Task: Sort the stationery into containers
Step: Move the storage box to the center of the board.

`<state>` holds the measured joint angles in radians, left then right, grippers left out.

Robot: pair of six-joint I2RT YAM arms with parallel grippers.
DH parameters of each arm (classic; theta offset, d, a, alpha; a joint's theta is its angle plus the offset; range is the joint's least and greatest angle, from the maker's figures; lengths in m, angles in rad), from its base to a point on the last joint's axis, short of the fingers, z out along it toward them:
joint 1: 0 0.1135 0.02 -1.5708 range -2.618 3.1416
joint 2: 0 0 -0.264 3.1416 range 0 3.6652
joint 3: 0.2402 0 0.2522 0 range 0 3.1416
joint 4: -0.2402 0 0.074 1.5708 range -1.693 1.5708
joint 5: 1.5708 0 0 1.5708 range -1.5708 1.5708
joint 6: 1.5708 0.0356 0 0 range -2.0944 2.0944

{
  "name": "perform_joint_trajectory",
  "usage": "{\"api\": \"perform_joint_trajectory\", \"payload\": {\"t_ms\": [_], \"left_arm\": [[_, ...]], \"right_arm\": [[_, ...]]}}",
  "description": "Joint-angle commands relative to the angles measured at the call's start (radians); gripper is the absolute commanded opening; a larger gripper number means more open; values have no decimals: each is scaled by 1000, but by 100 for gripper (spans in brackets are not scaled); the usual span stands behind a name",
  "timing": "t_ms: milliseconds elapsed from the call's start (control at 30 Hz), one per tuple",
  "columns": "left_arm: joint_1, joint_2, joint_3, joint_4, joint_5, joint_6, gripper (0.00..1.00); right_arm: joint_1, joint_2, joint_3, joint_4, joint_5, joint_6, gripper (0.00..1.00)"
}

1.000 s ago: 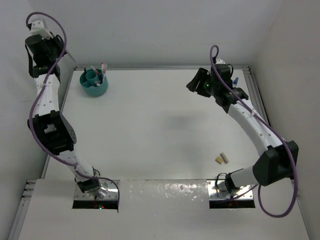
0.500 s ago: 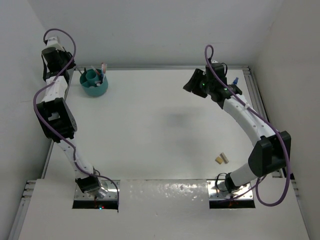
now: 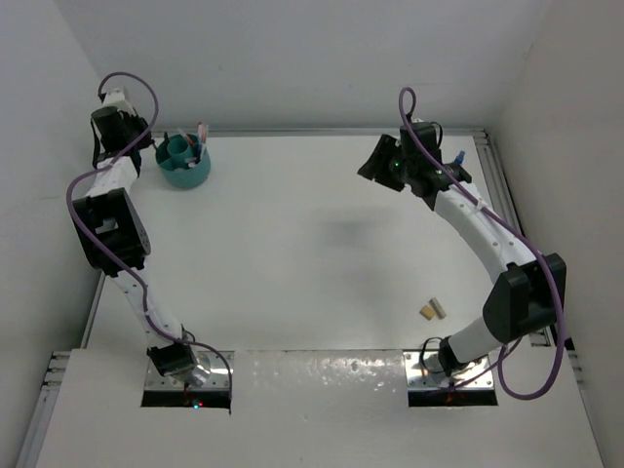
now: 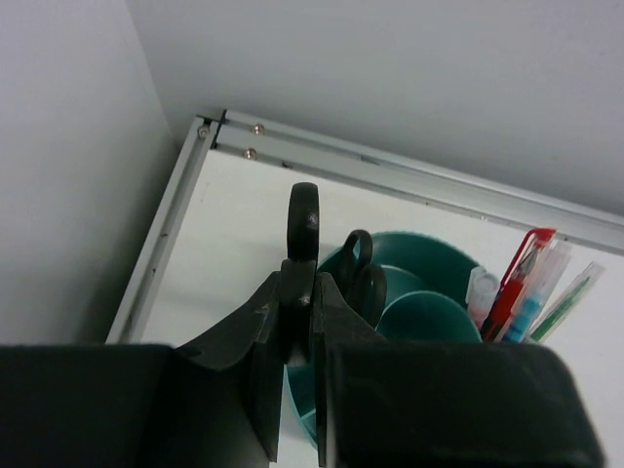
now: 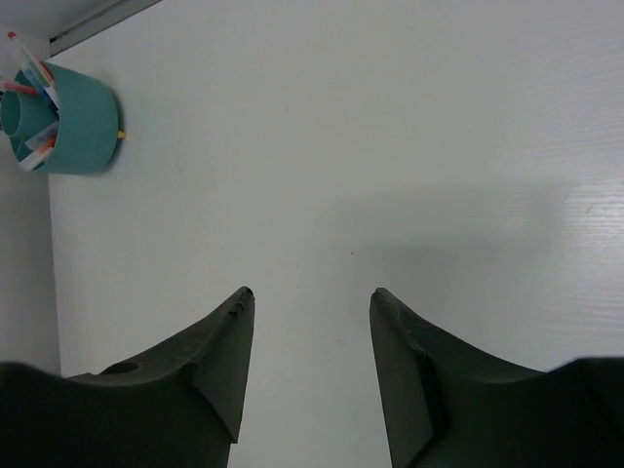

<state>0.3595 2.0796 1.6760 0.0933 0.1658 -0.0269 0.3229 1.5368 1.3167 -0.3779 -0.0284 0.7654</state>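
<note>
Enclosing white table point(image 3: 312, 253), grey walls point(image 3: 292, 58), teal pot point(image 3: 185, 178)

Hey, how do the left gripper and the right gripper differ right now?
The left gripper is shut on the black handle of the scissors; the right gripper is open and holds nothing. The left gripper is right at the teal pot; the right gripper hangs over the white table, with the pot far off. Both have dark fingers.
</note>
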Motion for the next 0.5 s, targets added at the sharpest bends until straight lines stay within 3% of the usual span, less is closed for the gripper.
{"api": "perform_joint_trajectory", "payload": {"t_ms": [0, 300, 467], "left_arm": [[-7, -36, -16, 57, -1, 19, 0], [-14, -121, -55, -47, 18, 22, 0], [-28, -222, -166, -70, 29, 19, 0]], "right_arm": [[4, -33, 35, 1, 16, 5, 50], [4, -98, -14, -6, 45, 5, 50], [7, -138, -43, 2, 58, -5, 50]]}}
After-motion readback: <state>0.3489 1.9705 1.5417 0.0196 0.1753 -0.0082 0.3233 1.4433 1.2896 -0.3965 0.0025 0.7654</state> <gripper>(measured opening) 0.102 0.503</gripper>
